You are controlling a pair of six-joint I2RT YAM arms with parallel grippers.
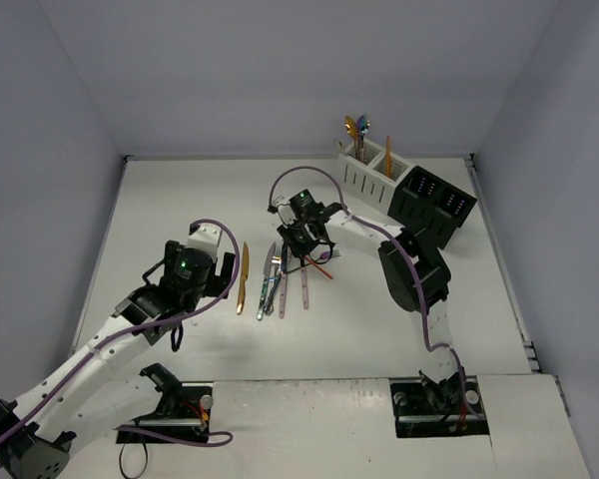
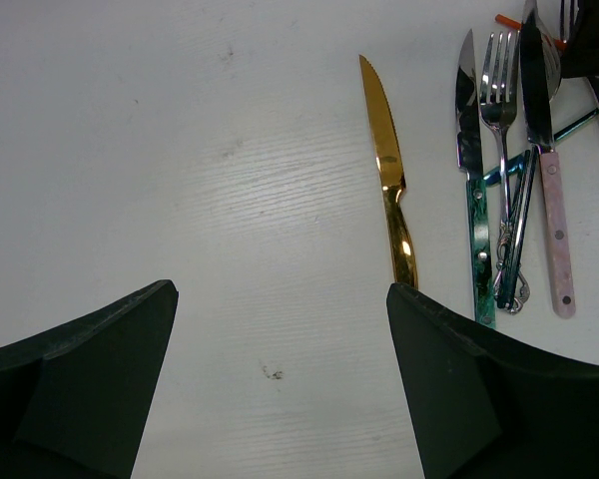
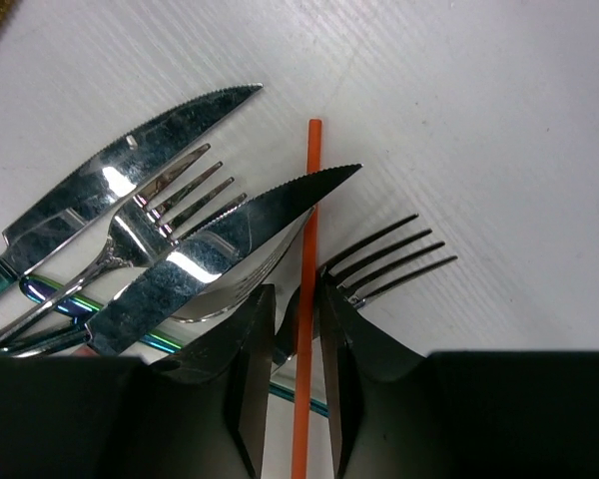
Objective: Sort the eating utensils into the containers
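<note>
While the left gripper (image 2: 280,299) hangs wide open over the table (image 2: 180,150), holding nothing, a gold knife (image 2: 384,150) lies at upper centre of the left wrist view, its handle end just beside the finger at lower right. Right of that knife a heap (image 2: 509,200) of knives and forks lies crossed. At the middle of the top view the right gripper (image 3: 298,287) is down on this heap; its fingers (image 3: 248,364) stand narrowly either side of an orange stick (image 3: 312,180), and whether they pinch it I cannot tell. A fork (image 3: 389,259) lies right of the stick. At upper right stand the white caddy (image 1: 364,178), with spoons (image 1: 353,130) upright in it, and the black caddy (image 1: 431,205).
</note>
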